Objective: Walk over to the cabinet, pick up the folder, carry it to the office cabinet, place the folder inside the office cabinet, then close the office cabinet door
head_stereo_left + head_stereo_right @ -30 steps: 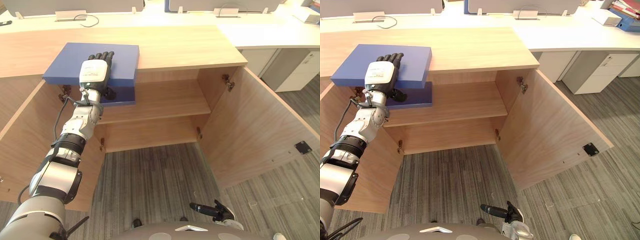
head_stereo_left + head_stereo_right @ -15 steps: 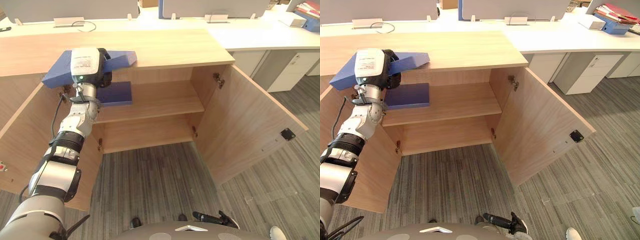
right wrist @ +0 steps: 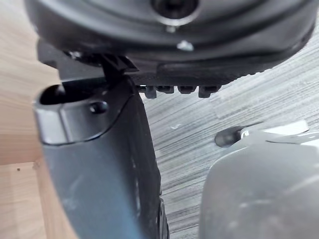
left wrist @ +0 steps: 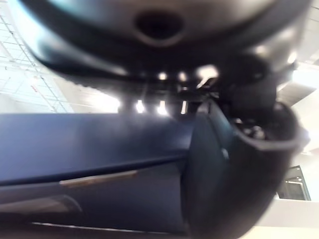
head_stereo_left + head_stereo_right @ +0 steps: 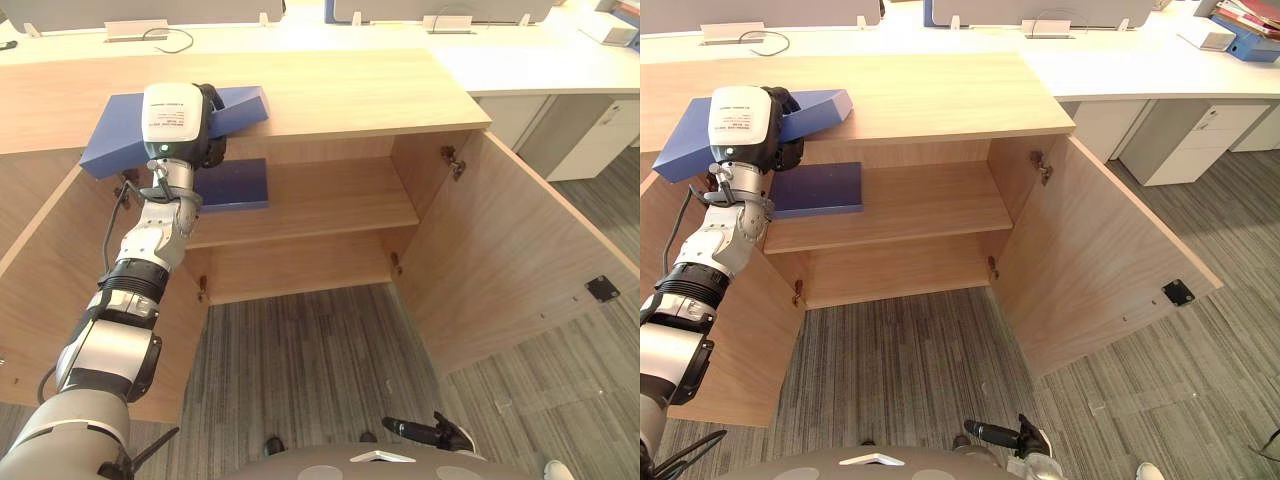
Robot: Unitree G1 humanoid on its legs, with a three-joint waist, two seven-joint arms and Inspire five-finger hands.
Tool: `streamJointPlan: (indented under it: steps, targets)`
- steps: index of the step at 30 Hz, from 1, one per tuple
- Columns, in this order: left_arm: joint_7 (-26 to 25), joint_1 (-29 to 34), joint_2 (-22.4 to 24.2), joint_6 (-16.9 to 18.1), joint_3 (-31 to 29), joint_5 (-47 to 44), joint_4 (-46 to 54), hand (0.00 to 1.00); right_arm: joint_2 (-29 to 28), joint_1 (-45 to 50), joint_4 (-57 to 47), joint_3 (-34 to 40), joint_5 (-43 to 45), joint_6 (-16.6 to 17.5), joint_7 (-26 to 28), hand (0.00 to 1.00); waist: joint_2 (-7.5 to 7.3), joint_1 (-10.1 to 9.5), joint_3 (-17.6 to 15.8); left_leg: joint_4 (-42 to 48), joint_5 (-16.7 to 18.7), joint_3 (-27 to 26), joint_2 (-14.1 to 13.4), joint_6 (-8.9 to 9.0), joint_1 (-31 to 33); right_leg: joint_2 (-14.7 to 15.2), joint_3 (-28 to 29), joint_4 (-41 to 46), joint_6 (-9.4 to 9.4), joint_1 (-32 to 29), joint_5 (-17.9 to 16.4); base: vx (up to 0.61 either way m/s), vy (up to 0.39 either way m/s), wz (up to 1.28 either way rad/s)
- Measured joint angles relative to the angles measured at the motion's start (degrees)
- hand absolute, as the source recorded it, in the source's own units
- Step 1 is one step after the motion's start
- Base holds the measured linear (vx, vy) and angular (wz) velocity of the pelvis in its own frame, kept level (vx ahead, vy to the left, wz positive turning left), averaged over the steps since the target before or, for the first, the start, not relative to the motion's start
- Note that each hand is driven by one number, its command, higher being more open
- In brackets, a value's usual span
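We have the left hand [image 5: 174, 122] clamped on the blue folder [image 5: 110, 148], thumb underneath, and the folder is tilted at the front edge of the cabinet top [image 5: 350, 90]. It looks stiff, flat and probably light. The smooth cover may slip, so gripping deep on that edge suits. The right hand [image 5: 430, 432] hangs low; it is empty.

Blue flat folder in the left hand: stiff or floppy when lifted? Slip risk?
Probably stiff: the blue flat folder shows straight edges while tilted on the light wooden cabinet top. Likely light for its size, as the left hand alone holds it tilted. Its smooth-looking cover might slip.
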State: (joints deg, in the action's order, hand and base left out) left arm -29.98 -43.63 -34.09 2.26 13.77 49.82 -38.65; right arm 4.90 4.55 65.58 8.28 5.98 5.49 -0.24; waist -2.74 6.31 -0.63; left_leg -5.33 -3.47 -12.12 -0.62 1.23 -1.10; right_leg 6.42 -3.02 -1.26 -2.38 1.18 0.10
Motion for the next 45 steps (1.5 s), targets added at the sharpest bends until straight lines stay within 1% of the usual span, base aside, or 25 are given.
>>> streamJointPlan:
  steps: [2, 3, 5, 7, 8, 9, 10, 13, 14, 16, 17, 19, 22, 25, 29, 33, 34, 35, 37, 38, 39, 40, 41, 43, 45]
  targets:
    - [0.6, 0.1, 0.1, -0.1, 0.6, -0.1, 1.8, 0.0, 0.0, -0.1, 0.0, 0.0, 0.0, 0.0, 0.0, 1.0, 0.01, -0.14, 0.0, 0.0, 0.0, 0.2, -0.1, -0.01, 0.0, -0.1, -0.1, 0.1, 0.02, 0.0, 0.0, -0.05, -0.019, 0.04]
    - [0.8, 1.0, 0.6, -0.3, 0.6, -0.2, 4.6, 0.0, 0.0, 0.0, 0.0, 0.0, 0.0, 0.0, -0.1, 1.0, 0.01, -0.24, 0.0, 0.0, 0.0, 0.6, -0.1, -0.02, 0.0, -0.1, -0.3, 0.2, 0.04, 0.0, 0.0, -0.06, -0.014, 0.08]
    - [1.0, 3.1, 1.9, -0.9, 0.7, -0.7, 10.7, 0.0, -0.1, 0.1, 0.0, 0.0, 0.0, 0.0, -0.2, 1.0, 0.0, -0.49, -0.1, 0.0, 0.0, 1.2, -0.1, -0.05, 0.2, -0.1, -0.8, 0.3, 0.06, 0.0, -0.1, -0.07, -0.009, 0.13]
    - [1.0, 6.1, 3.5, -1.0, 1.3, -2.0, 18.6, 0.0, -0.1, 0.1, 0.1, 0.0, 0.0, 0.0, -0.3, 1.0, -0.09, -0.72, -0.1, 0.0, -0.2, 1.6, -0.1, -0.17, 0.4, 0.0, -1.3, 0.4, 0.13, 0.0, -0.1, -0.06, -0.001, 0.11]
    - [1.1, 8.2, 4.4, -0.9, 2.4, -2.2, 23.4, 0.0, -0.1, 0.1, 0.1, 0.0, 0.0, 0.0, -0.3, 1.0, -0.12, -1.14, -0.1, 0.0, -0.3, 1.7, -0.1, -0.19, 0.4, 0.0, -1.4, 0.5, 0.31, 0.0, -0.2, -0.07, 0.0, 0.07]
    - [1.4, 9.8, 5.5, -0.1, 3.8, -2.2, 27.4, 0.0, 0.0, 0.3, 0.2, 0.0, 0.0, 0.0, -0.4, 1.0, -0.12, -1.45, -0.2, -0.1, -0.4, 1.9, -0.1, -0.15, 0.5, 0.0, -1.5, 0.7, 0.43, -0.1, -0.4, -0.09, -0.002, 0.08]
    - [1.5, 10.6, 5.8, 0.6, 4.7, -2.2, 29.3, 0.0, 0.1, 0.5, 0.3, 0.0, 0.0, 0.0, -0.4, 1.0, -0.11, -1.48, -0.2, -0.1, -0.5, 2.2, -0.1, -0.14, 0.6, 0.0, -1.4, 0.8, 0.39, -0.1, -0.4, -0.08, -0.004, 0.13]
    - [3.1, 14.2, 8.4, 4.0, 9.1, -2.3, 37.4, 0.0, 0.3, 0.2, 1.1, 0.0, 0.1, 0.0, -0.4, 1.0, -0.07, -1.55, -0.2, -0.1, -1.0, 2.8, -0.1, -0.09, 0.7, 0.1, -1.7, 1.3, 0.08, -0.2, -0.4, -0.05, -0.001, 0.09]
    - [3.5, 14.7, 9.0, 4.7, 9.8, -2.4, 38.7, 0.0, 0.3, 0.3, 1.1, 0.0, 0.1, 0.0, -0.4, 1.0, -0.05, -1.53, -0.2, -0.1, -1.1, 2.9, -0.1, -0.11, 0.7, 0.1, -1.7, 1.3, -0.02, -0.2, -0.4, -0.05, 0.007, 0.03]
    - [5.3, 15.6, 10.9, 8.0, 12.5, -3.7, 42.5, 0.0, 0.3, 0.5, 1.2, 0.1, 0.3, 0.0, -0.5, 1.0, 0.03, -1.51, -0.1, -0.1, -1.4, 3.1, -0.2, -0.2, 0.8, 0.4, -1.8, 1.3, -0.39, -0.2, -0.1, -0.06, 0.015, 0.03]
    - [5.8, 15.6, 11.2, 8.8, 13.1, -4.8, 43.2, 0.0, 0.4, 0.6, 1.2, 0.1, 0.4, 0.0, -0.5, 1.0, 0.08, -1.47, -0.1, -0.1, -1.5, 3.2, -0.3, -0.24, 0.9, 0.4, -1.8, 1.3, -0.5, -0.2, -0.1, -0.06, 0.004, 0.02]
    - [6.8, 16.7, 12.5, 11.4, 14.3, -7.2, 45.7, 0.0, 0.6, 1.1, 1.2, 0.1, 1.3, 0.0, -0.6, 1.0, 0.49, -1.32, 0.2, -0.1, -1.6, 3.2, -0.5, -0.26, 0.8, 0.4, -1.8, 1.3, -0.75, -0.2, 0.1, -0.05, -0.004, 0.0]
    - [8.2, 17.6, 13.4, 12.9, 14.6, -9.7, 47.8, 0.0, 1.0, 1.4, 1.6, 0.1, 1.3, 0.0, -0.6, 1.0, 0.98, -1.42, 0.5, -0.1, -2.0, 3.6, -0.6, -0.17, 0.9, 0.4, -2.2, 1.4, -1.07, -0.2, 0.2, -0.05, 0.0, 0.06]
    - [9.9, 18.7, 13.4, 13.4, 14.6, -13.6, 49.1, 0.0, 1.2, 1.7, 2.3, 0.0, 1.3, -0.1, -0.6, 1.0, 1.24, -1.45, 0.8, -0.1, -2.4, 4.3, -0.7, -0.22, 1.1, 0.3, -2.9, 1.5, -1.24, -0.1, 0.1, -0.05, -0.003, 0.13]
    - [14.3, 22.6, 13.3, 14.5, 14.8, -23.3, 53.2, 0.0, 1.5, 2.1, 2.2, -1.1, 1.4, -0.1, -0.7, 1.0, 1.27, -1.87, 1.2, -0.1, -2.9, 4.7, -0.7, -0.24, 1.6, 0.4, -3.3, 1.3, -1.8, -0.2, 0.2, -0.05, 0.007, 0.07]
    - [16.6, 24.8, 13.3, 15.9, 14.7, -37.2, 56.1, 0.0, 1.7, 2.2, 1.9, -2.3, 3.0, -0.1, -0.8, 1.0, 0.95, -2.11, 1.5, -0.1, -3.1, 4.9, -0.6, -0.37, 1.8, 0.4, -3.3, 1.2, -2.32, -0.2, 0.3, -0.02, 0.007, 0.01]
    - [18.8, 25.5, 13.3, 16.4, 14.4, -44.8, 57.3, 0.0, 1.6, 2.7, 0.7, -2.3, 3.9, -0.1, -0.9, 1.0, 0.87, -2.3, 1.5, -0.1, -3.2, 4.9, -0.6, -0.38, 1.9, 0.4, -3.3, 1.1, -2.48, -0.2, 0.3, -0.04, 0.015, 0.01]
    - [19.3, 25.6, 13.3, 16.6, 14.4, -46.3, 57.5, 0.0, 1.6, 2.7, 0.4, -2.4, 4.0, -0.1, -0.9, 1.0, 0.86, -2.34, 1.6, -0.1, -3.1, 4.9, -0.6, -0.38, 1.9, 0.4, -3.3, 1.1, -2.5, -0.2, 0.4, 0.0, 0.0, 0.0]
    - [23.0, 26.9, 13.5, 17.3, 14.0, -57.6, 58.2, 0.0, 1.5, 3.7, -3.7, -3.9, 4.1, -0.2, -1.1, 1.0, 0.7, -2.74, 1.8, -0.1, -3.2, 4.9, -0.6, -0.41, 2.1, 0.4, -3.3, 1.0, -2.65, -0.3, 0.4, 0.0, 0.0, 0.0]
    - [24.3, 27.5, 13.6, 17.5, 13.7, -60.9, 58.2, 0.0, 1.5, 3.9, -5.2, -4.4, 4.2, -0.2, -1.1, 1.0, 0.66, -2.73, 1.9, -0.1, -3.2, 4.9, -0.6, -0.44, 2.2, 0.4, -3.3, 0.9, -2.75, -0.4, 0.5, -0.04, 0.011, -0.01]
    - [26.6, 28.9, 14.0, 17.5, 13.0, -67.3, 58.1, 0.0, 1.3, 4.2, -8.4, -4.6, 4.5, -0.3, -1.2, 1.0, 0.66, -2.71, 2.7, -0.1, -3.3, 4.8, -0.6, -0.49, 2.9, 0.4, -3.3, 0.8, -2.87, -1.0, 0.6, 0.0, 0.0, 0.0]
    - [28.8, 30.4, 14.5, 17.5, 12.0, -73.8, 57.7, 0.0, 1.2, 4.3, -12.1, -4.6, 4.5, -0.3, -1.3, 1.0, 0.67, -2.7, 2.7, -0.1, -3.4, 4.8, -0.6, -0.52, 2.9, 0.4, -3.2, 0.8, -2.97, -1.0, 0.7, 0.0, 0.0, 0.0]
    - [29.7, 31.2, 14.7, 17.5, 11.6, -76.9, 57.4, 0.0, 1.2, 4.4, -13.9, -4.6, 4.5, -0.3, -1.3, 1.0, 0.64, -2.71, 2.7, -0.1, -3.4, 4.7, -0.6, -0.53, 2.8, 0.4, -3.2, 0.8, -3.0, -1.0, 0.7, 0.0, 0.0, 0.0]
    - [32.0, 33.7, 15.6, 17.3, 9.4, -84.4, 55.9, 0.0, 1.2, 5.0, -21.1, -4.5, 4.5, -0.2, -1.3, 1.0, 0.39, -2.79, 2.9, 0.0, -3.4, 4.7, -0.6, -0.52, 2.8, 0.4, -3.2, 0.7, -2.94, -1.0, 0.9, 0.0, 0.0, 0.0]
    - [33.4, 35.5, 16.1, 17.2, 7.6, -88.6, 54.6, 0.0, 1.2, 5.3, -25.6, -4.4, 4.5, -0.2, -1.3, 1.0, 0.13, -2.94, 3.1, 0.0, -3.4, 4.7, -0.6, -0.51, 2.8, 0.4, -3.2, 0.7, -2.79, -1.0, 1.0, 0.0, 0.0, 0.0]
